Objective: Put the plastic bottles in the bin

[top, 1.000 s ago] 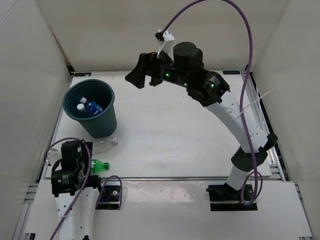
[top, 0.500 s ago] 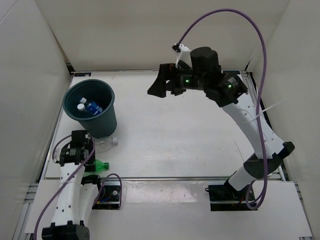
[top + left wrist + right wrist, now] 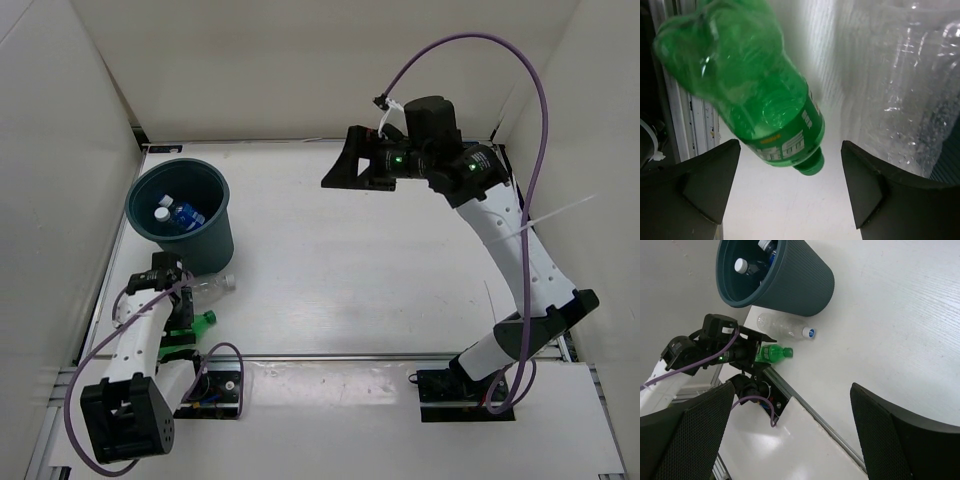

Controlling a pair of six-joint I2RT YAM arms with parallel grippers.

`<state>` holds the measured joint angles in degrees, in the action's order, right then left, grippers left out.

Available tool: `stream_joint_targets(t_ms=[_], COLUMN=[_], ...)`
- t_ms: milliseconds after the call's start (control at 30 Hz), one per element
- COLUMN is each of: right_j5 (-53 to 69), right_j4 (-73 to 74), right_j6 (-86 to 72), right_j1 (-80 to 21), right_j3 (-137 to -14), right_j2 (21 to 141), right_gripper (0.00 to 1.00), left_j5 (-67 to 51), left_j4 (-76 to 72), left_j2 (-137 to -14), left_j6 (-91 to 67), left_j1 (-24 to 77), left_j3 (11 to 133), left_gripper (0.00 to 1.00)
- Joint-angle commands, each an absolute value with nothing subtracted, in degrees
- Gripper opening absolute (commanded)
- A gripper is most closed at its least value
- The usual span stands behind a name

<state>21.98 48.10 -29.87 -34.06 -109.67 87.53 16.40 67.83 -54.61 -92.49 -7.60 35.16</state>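
The dark teal bin (image 3: 180, 215) stands at the table's left; two blue-labelled, white-capped bottles (image 3: 178, 213) lie inside it. A plain clear bottle (image 3: 212, 287) lies against the bin's base. Just nearer lies the green bottle (image 3: 203, 321). My left gripper (image 3: 185, 323) is open, and the green bottle's neck and cap (image 3: 810, 164) sit between its fingertips, untouched. In the left wrist view the clear bottle (image 3: 905, 85) fills the right side. My right gripper (image 3: 345, 170) hangs high over the far middle, open and holding nothing, looking down at the bin (image 3: 790, 285) and both loose bottles.
White walls enclose the table on the left, back and right. A metal rail (image 3: 350, 355) runs along the near edge, close in front of the green bottle. Purple cables loop over both arms. The white tabletop (image 3: 350, 270) stretches between the arms.
My left arm has lowered its gripper around the green bottle's neck. The right arm has swung to the right, away from the bin, still open.
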Motion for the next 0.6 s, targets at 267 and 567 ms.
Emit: stream_joint_targets(t_ms=[267,567], right_j5=[23.47,23.47], right_j4=[48.6,50.71], right_j6=[-30.32,-30.32], right_j1=[-32.78,-31.11], right_j3=[-110.3,-111.8], right_j2=[85.87,85.87], right_gripper=[1.0,1.0], left_j5=[10.11,8.36], left_j4=[62.93,70.81], left_j2=[-53.96,-42.46], left_j6=[-91.15,-91.75], left_j1=[-11.24,-11.25], left_j3=[24.88,28.9], left_gripper=[0.79,0.58])
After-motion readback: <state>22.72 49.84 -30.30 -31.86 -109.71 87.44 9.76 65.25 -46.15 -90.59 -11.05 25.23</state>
